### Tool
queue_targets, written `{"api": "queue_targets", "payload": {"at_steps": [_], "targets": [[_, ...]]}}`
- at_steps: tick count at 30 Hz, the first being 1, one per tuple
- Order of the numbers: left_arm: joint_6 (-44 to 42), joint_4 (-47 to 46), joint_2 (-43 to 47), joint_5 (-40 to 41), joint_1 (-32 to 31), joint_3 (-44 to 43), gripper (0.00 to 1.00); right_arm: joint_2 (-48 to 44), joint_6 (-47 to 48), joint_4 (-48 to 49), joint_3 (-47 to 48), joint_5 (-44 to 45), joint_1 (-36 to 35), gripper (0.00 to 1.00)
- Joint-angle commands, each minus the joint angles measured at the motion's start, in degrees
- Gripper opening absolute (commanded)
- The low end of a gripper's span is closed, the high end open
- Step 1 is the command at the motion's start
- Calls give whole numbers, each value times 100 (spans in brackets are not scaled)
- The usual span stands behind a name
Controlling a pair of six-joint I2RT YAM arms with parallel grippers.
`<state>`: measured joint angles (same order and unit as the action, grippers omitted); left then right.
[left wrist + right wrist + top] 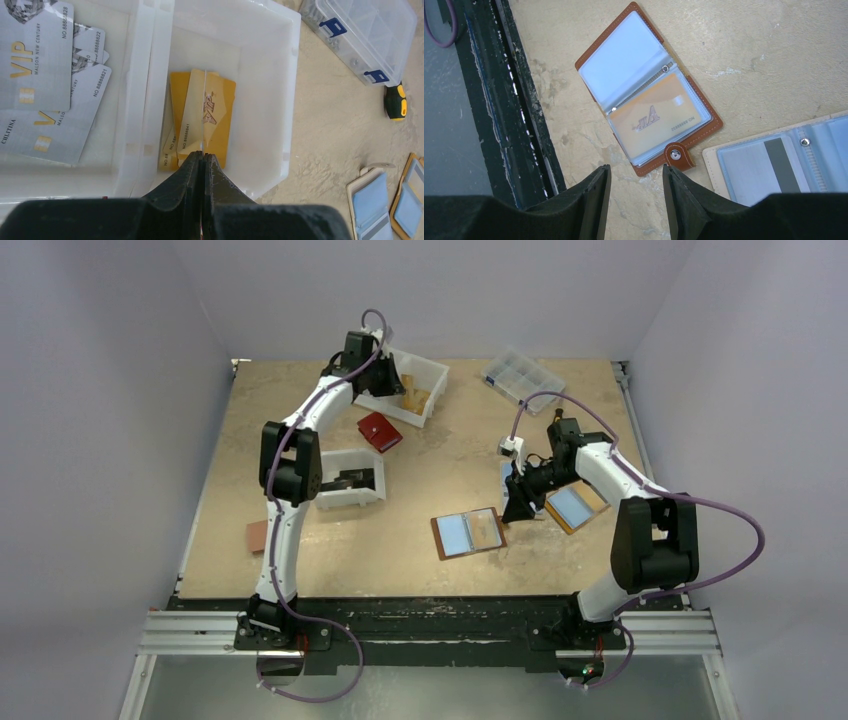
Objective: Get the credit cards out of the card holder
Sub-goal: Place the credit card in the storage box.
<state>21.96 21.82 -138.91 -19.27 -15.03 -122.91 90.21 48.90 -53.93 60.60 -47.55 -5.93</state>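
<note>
Holder [621, 67] lies open and flat on the tabletop [749, 45], straight ahead of my right gripper [635, 169] and close to the black front rail. The gripper hangs above it with its jaws parted and nothing between them. The holder's snap tab [676, 156] sits just beyond one fingertip. The cover is brown and leather-like, with pale stitching round the rim. Inside are clear plastic sleeves on small metal rivets. One leaf shows a light-blue panel; the other holds a gold card [656, 120], a thin rectangle whose print shows through the film. Just beside it lies a cream holder [714, 160] of the same build, also open, with a dark stripe under its sleeve.

My left gripper [202, 156] is well apart from all this, over a white plastic bin [260, 60] at the far side. Its jaws are pressed together on a thin card [203, 110] that I see edge-on, a pale line running out from the fingertips. Below it, loose gold cards [220, 100] overlap on the bin floor. The neighbouring bin holds silver cards [35, 65] marked VIP. A clear compartment box [370, 30] and a yellow-and-black tool handle [395, 102] lie on the tabletop past the bin.
</note>
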Motion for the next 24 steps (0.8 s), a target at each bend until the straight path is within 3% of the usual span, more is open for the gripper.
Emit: {"api": "queue_targets", "payload": {"at_steps": [1,14,15,16,20,24], "targets": [[50,-264,-73,93,-34,-373,0,-112,46,-7,35,-149,39,50],[89,-357,-347,60,-313,-629,0,-108,75,-30,40,-167,43,50],[86,-248,-361,262,-316,-710,3,-114,75,-34,40,-167,47,50],[79,-98,-370,524,-317,-794,15,-129,69,-38,40,-159,56,50],[5,192,-174,1458,-300,-1027,43,-205,43,8,6,-175,74,51],[-24,149,118,1574,-290,-1263,52,-183,40,-14,28,-191,81,51]]}}
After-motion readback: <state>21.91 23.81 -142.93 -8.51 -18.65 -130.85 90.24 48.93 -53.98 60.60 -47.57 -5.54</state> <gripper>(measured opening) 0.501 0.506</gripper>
